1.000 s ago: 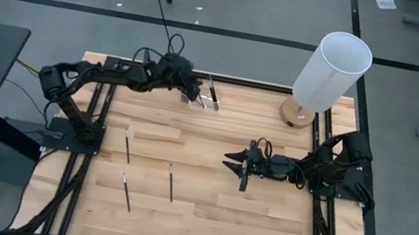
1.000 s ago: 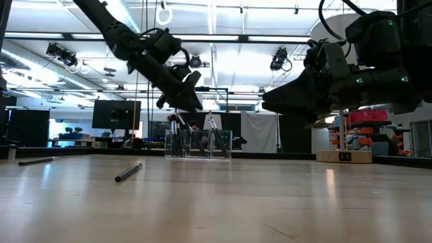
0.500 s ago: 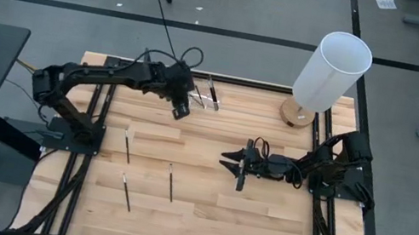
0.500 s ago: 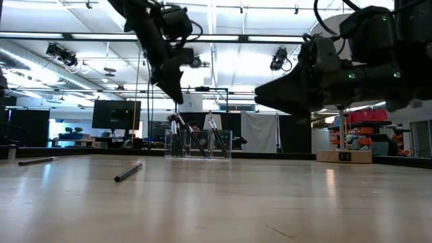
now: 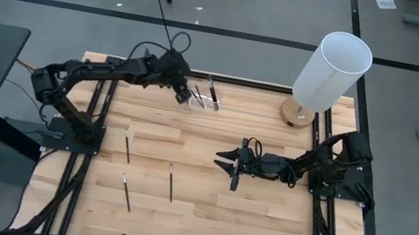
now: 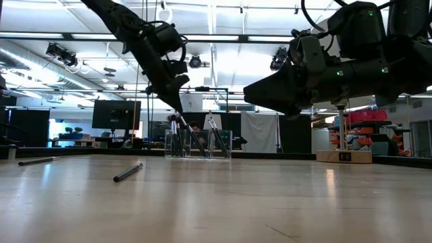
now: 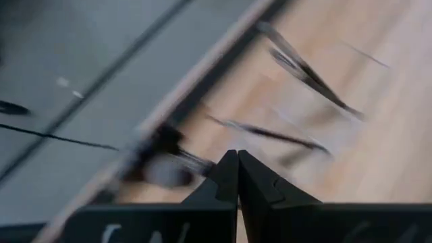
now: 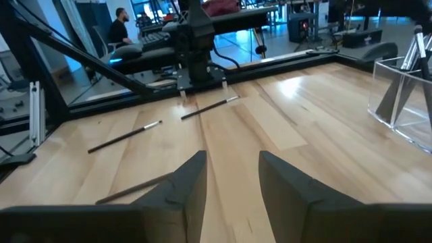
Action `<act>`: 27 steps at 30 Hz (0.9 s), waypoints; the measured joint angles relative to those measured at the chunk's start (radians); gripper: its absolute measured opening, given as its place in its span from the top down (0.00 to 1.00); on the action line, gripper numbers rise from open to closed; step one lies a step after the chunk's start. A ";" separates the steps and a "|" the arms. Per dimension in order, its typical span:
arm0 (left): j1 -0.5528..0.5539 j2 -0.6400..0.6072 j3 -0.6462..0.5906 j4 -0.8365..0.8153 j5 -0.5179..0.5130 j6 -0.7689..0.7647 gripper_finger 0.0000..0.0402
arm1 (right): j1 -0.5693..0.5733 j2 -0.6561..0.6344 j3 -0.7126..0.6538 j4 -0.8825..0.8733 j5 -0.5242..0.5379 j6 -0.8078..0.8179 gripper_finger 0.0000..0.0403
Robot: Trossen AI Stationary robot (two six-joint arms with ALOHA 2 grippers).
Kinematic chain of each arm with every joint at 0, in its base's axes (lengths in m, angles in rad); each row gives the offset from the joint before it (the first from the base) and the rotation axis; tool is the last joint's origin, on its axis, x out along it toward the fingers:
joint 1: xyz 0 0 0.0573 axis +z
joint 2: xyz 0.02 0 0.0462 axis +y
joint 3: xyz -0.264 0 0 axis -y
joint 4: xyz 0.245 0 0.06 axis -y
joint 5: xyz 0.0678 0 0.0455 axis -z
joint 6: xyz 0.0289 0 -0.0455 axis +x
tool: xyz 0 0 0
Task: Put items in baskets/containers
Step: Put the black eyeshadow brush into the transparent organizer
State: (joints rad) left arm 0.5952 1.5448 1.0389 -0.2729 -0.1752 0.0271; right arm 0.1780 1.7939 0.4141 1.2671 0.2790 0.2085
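Note:
The clear organiser box (image 5: 205, 96) stands at the table's far edge with several brushes leaning in it (image 6: 196, 140). My left gripper (image 5: 182, 94) hangs shut and empty just left of the box and above the table (image 7: 237, 177), its tips pointing down (image 6: 177, 105). Three brushes lie flat on the wood at the near left (image 5: 127, 147), (image 5: 126, 192), (image 5: 170, 183). My right gripper (image 5: 224, 160) hovers open over the table's middle, pointing toward those brushes (image 8: 232, 177), with nothing between its fingers.
A tall white cylinder on a round wooden base (image 5: 331, 71) stands at the far right corner. The organiser's clear wall shows at the side of the right wrist view (image 8: 403, 88). Bare wood lies between the two grippers and along the near edge.
My left gripper has shut with nothing in it. It swung up and toward the near edge away from the organiser, then came back down beside the box's left side. My right gripper has moved a little toward the table's left edge, still open.

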 joint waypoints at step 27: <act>0.019 0.085 -0.001 0.091 0.035 0.092 1.00 | 0.000 0.000 0.000 -0.022 -0.009 0.021 0.67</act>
State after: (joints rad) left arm 0.6144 1.6300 1.0378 -0.1822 -0.1406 0.1189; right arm 0.1780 1.7939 0.4145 1.2453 0.2703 0.2291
